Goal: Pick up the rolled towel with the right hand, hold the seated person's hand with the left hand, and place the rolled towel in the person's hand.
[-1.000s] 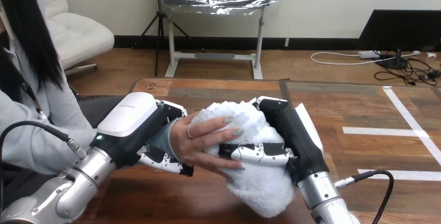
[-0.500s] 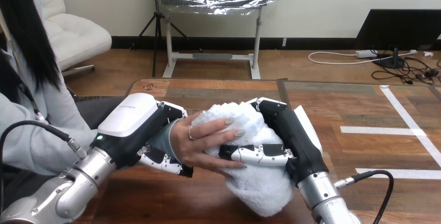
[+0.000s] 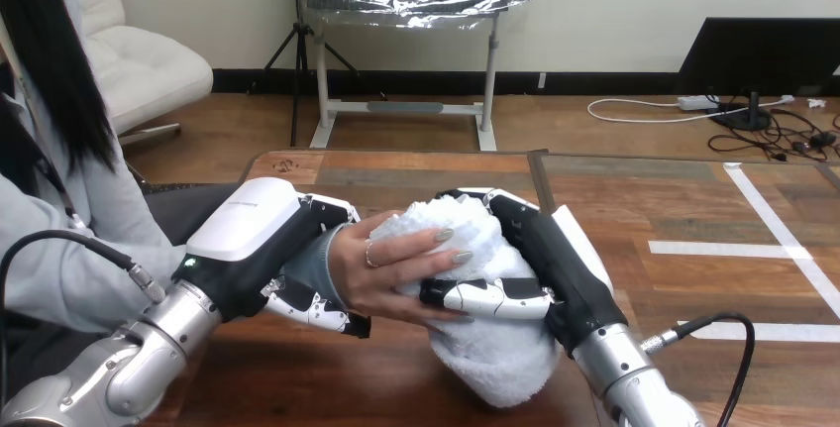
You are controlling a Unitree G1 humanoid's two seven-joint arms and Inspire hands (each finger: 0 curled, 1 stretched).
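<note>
Metal of the left arm comes up from the lower left corner and ends in the left hand, whose white back shell faces up. This hand is closed round the person's wrist. Its black-and-white fingers curl in beneath the grey sleeve cuff, and more of the hand hooks over the top of the cuff, so the wrist sits inside the grip above the counter.

Just to the right, the person's hand reaches out from that cuff. It lies with spread fingers against the left side and front of the rolled towel, its fingertips pressing into the white pile.

The rolled towel stands tilted in the middle of the view, between the person's hand and the right hand. Its upper end is near the counter's far middle and its lower end hangs toward the near edge. Whether that lower end touches the wood I cannot tell.

The right hand grips the towel from the right. Its dark palm lies along the roll, its fingers bend over the top end, and its thumb crosses the front just under the person's fingertips. The right arm leaves the view at the bottom edge.

Farther right, bare wood carries white tape lines, well apart from both hands.
</note>
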